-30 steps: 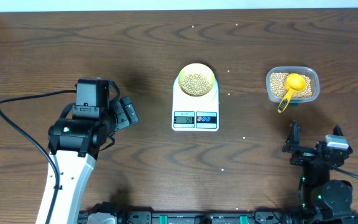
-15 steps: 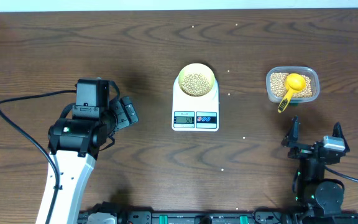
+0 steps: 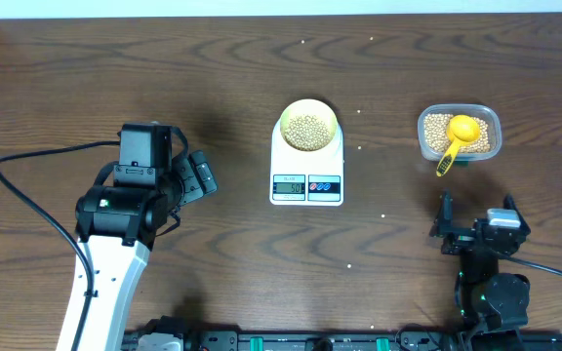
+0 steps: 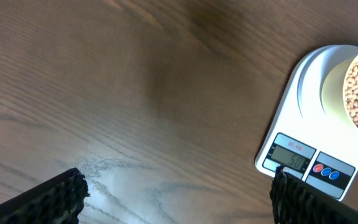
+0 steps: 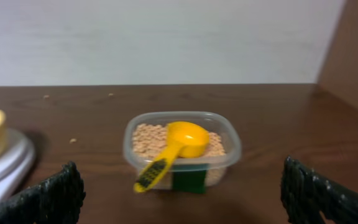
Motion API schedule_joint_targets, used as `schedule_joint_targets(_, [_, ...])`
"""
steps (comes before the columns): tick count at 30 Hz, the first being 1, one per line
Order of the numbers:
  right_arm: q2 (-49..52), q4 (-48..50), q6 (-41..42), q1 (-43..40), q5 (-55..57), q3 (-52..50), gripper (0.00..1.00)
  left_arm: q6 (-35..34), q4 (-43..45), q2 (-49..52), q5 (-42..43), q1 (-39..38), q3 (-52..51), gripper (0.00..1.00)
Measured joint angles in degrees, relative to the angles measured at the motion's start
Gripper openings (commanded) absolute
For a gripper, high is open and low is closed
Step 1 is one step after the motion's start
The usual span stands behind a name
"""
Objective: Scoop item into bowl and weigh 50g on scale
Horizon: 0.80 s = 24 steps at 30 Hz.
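1. Your left gripper hangs over bare table left of the scale, jaws spread wide, nothing between them.
2. Your right gripper sits near the front right, on the near side of the container, jaws likewise wide and empty.
3. Scale: centre of table, display facing you; digits too small to read with confidence.
4. Container: clear, right of the scale and well apart, part-filled with beans.
5. Bowl: rests on the scale's far half, holding beans.
6. Scoop: yellow, lies in the container, handle over the near rim.
7. Stray beans: a few scattered on the table around the scale.
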<state>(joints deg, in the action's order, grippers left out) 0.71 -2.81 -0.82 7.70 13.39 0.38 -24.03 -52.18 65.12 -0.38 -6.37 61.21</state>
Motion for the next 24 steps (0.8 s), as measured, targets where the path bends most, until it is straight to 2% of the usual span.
schedule_joint_targets(12, [-0.02, -0.42, -1.57, -4.31, -4.24, 0.00, 0.99, 0.00, 0.04, -0.02, 0.00, 0.00, 0.00, 0.96])
schedule_joint_targets(24, [-0.02, -0.61, -2.01, -4.59, -5.90, 0.00, 0.99, 0.00, 0.04, -0.02, 0.00, 0.00, 0.00, 0.96])
